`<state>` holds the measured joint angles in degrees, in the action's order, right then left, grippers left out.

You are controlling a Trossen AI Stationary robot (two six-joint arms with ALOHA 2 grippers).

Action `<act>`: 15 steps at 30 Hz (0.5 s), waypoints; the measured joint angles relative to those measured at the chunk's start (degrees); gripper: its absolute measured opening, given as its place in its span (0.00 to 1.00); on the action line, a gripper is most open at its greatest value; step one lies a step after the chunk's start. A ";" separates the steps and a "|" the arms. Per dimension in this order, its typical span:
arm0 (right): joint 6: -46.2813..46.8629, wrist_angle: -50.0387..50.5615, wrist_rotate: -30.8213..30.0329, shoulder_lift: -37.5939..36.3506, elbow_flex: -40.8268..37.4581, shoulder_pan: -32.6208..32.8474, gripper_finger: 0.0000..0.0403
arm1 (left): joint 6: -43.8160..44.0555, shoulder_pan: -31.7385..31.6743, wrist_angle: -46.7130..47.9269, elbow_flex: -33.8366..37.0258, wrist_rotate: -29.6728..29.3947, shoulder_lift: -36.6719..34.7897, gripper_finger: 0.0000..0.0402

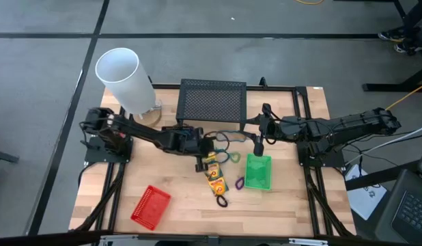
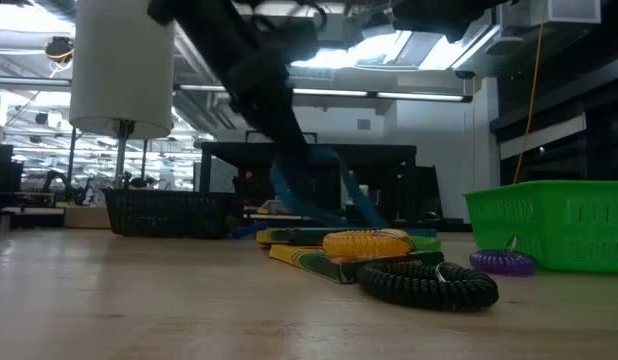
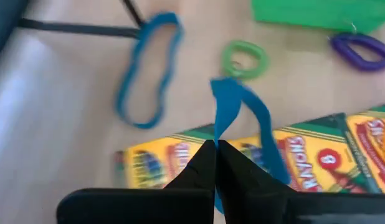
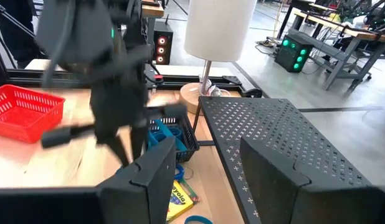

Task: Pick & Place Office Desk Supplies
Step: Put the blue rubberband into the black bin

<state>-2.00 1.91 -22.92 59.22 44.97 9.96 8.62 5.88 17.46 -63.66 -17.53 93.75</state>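
Left end effector (image 3: 215,152) clamped on blue band (image 3: 242,118) above crayon boxes (image 3: 255,158); right end effector (image 1: 259,145) apart.

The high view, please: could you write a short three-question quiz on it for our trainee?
1. True or false: the left claw is shut on a blue band.
2. Which basket lies nearest the right claw? A red basket B green basket
3. What lies under the yellow coil?

Key: 1 true. 2 B. 3 the crayon boxes.
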 joint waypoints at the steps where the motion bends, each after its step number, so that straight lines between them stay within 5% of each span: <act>1: 0.00 0.06 -0.01 0.01 0.00 0.00 0.45 | -0.33 0.16 1.18 0.00 -1.59 -1.40 0.01; 10: 0.01 0.51 -0.02 0.00 0.00 0.00 0.45 | 1.53 2.71 18.03 -0.03 -19.15 -12.89 0.01; 15: 0.07 0.49 -0.17 0.00 0.02 0.00 0.45 | 3.77 3.13 24.48 -0.04 -23.48 -16.45 0.01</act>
<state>-1.93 2.39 -23.09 59.22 44.99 9.96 12.39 9.02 41.95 -63.70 -41.01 77.30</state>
